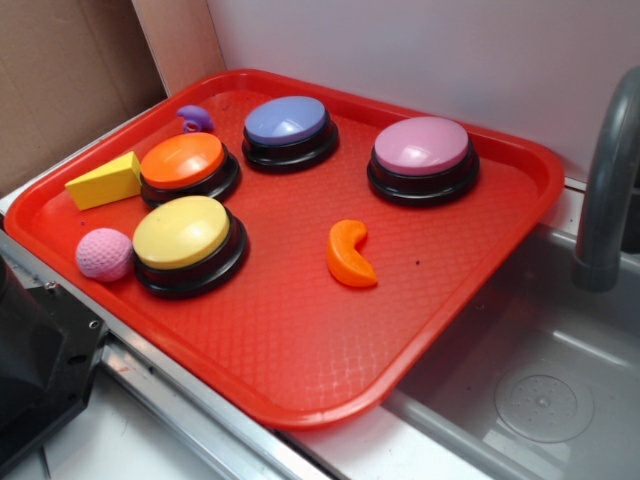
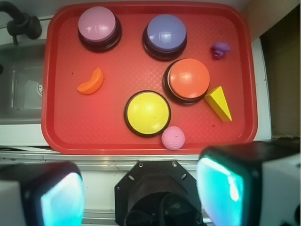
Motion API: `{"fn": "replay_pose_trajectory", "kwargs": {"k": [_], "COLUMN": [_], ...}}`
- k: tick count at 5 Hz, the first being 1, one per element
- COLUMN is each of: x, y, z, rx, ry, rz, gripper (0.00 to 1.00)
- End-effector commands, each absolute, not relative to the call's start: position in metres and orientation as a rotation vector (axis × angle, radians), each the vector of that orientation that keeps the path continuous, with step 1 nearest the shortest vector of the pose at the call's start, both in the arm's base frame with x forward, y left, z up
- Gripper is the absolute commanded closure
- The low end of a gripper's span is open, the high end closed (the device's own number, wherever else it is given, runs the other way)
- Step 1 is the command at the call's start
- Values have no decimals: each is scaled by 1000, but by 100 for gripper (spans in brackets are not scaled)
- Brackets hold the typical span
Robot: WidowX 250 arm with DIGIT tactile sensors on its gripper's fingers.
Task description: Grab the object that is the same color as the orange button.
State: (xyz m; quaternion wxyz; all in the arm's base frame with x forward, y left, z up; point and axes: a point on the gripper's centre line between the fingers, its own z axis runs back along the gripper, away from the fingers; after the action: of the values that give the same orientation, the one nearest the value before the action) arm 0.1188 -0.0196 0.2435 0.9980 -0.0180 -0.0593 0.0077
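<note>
Jaws blurred, perhaps apart; faucet (image 1: pixel 612 180) cropped.

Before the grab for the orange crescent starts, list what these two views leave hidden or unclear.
- Gripper: wrist view shows only blurred finger pads at the bottom edge; exterior view does not show it.
- Purple object: too small in both views to identify.
- Faucet: cut off by the frame's right edge in the exterior view.
- Orange crescent: its underside is hidden against the tray.

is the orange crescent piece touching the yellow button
Apart. The wrist view shows bare red tray between the orange crescent and the yellow button.
</note>
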Motion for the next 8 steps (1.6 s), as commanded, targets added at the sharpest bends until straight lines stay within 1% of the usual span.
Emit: {"fn": "replay_pose_trajectory", "kwargs": {"k": [1, 2, 4, 5, 6, 7, 8], "x": [119, 138, 177, 210, 234, 246, 249], "y": [-20, -24, -43, -65, -79, -80, -82], "z": [244, 226, 189, 148, 110, 80, 57], "rx": [-36, -24, 8, 74, -17, 9, -17], "ry": [-119, -104, -126, -140, -111, -95, -71], "rz": [15, -54, -11, 87, 50, 73, 87], "gripper": [0, 0, 0, 0, 0, 0, 0]}}
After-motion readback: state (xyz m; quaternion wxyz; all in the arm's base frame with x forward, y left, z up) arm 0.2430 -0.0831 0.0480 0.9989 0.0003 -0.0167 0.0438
